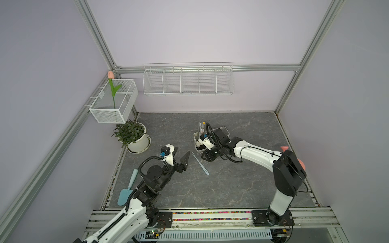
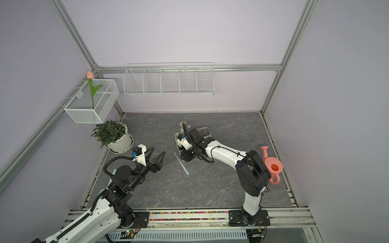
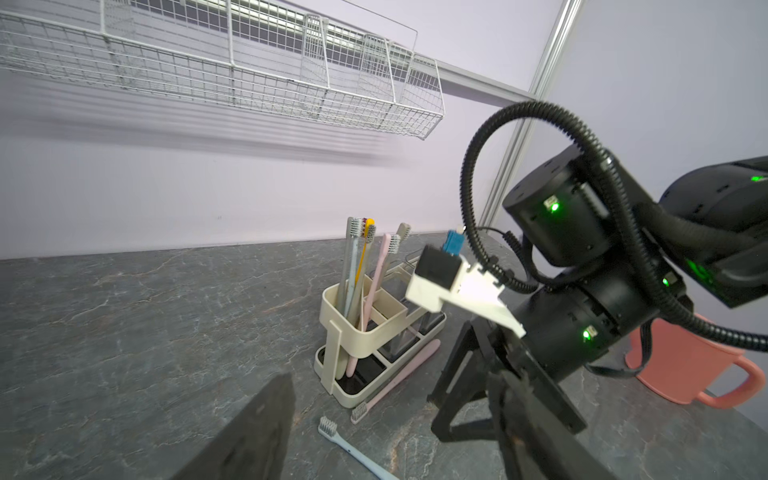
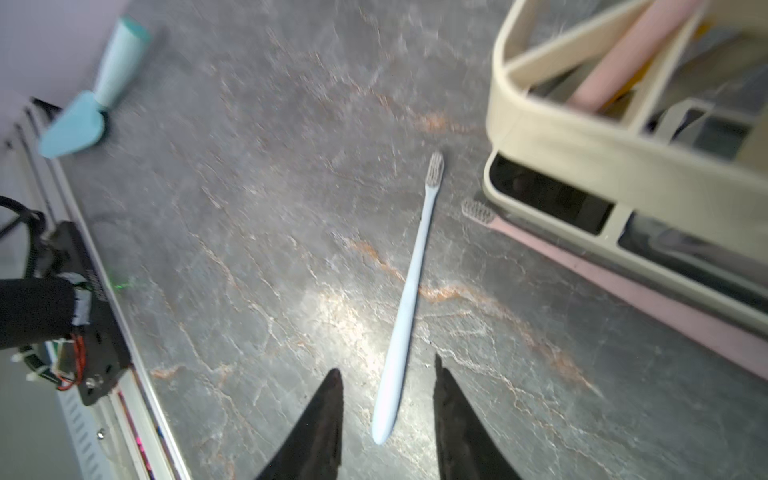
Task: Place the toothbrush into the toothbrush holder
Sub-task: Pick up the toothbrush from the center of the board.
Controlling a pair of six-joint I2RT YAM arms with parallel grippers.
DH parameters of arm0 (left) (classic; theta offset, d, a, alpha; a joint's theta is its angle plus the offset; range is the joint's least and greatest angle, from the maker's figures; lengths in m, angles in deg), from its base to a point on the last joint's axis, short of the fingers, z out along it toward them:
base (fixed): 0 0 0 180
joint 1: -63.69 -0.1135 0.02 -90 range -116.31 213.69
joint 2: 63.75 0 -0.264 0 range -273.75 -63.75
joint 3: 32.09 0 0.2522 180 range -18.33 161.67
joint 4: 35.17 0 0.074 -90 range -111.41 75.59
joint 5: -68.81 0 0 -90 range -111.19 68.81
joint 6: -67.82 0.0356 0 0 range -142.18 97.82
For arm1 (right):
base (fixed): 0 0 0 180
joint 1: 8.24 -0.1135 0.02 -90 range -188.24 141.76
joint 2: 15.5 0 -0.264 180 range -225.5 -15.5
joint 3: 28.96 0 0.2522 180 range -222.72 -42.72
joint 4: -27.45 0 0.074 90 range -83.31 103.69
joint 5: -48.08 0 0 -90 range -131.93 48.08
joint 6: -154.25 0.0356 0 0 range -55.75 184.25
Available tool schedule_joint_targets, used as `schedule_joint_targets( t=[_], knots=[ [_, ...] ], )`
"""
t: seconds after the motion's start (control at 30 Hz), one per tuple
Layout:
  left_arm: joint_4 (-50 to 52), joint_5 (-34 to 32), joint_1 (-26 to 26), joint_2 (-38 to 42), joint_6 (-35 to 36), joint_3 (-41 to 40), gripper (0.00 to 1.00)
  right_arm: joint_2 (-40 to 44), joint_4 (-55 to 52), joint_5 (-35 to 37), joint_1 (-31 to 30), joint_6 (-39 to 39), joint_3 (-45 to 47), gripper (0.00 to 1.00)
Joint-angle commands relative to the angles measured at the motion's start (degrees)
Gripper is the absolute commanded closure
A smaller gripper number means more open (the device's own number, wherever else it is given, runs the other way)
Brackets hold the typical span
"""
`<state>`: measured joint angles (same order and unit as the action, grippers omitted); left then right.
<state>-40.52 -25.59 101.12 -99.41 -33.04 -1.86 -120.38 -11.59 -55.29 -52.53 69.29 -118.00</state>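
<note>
While the left gripper (image 1: 182, 151) waits with jaws spread and empty, the slim pale-blue plastic toothbrush (image 1: 200, 163) lies flat at six o'clock of the cream oblong toothbrush holder (image 1: 195, 140). The right gripper (image 4: 385, 365) hovers over its handle, jaws parted, holding nothing. Light, stiff, probably slippery: pinch the thicker handle.

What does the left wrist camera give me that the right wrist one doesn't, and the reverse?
Left wrist only: the upright toothbrushes' heads, the wall wire basket, the pink watering can. Right wrist only: the teal trowel and the left arm's base. Both: the toothbrush holder, the blue toothbrush lying on the table, a pink toothbrush beside the holder's base.
</note>
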Motion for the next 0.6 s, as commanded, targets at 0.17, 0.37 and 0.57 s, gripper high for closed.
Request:
schedule_joint_targets(
  t=[0.17, 0.37, 0.57],
  knots=[
    [3.56, -3.32, 0.10, -0.48, -0.71, 0.16, 0.23, -8.38, -4.91, 8.03, -4.47, -2.65, -5.34, 0.55],
    [3.47, -3.95, 0.11, -0.28, -0.96, 0.05, 0.22, -11.17, -6.04, 12.61, -5.45, -3.19, -6.62, 0.55],
    [3.37, -3.94, 0.10, -0.73, -1.28, 0.09, 0.22, -12.85, -6.19, 14.58, -5.55, -3.39, -7.26, 0.55]
  ],
)
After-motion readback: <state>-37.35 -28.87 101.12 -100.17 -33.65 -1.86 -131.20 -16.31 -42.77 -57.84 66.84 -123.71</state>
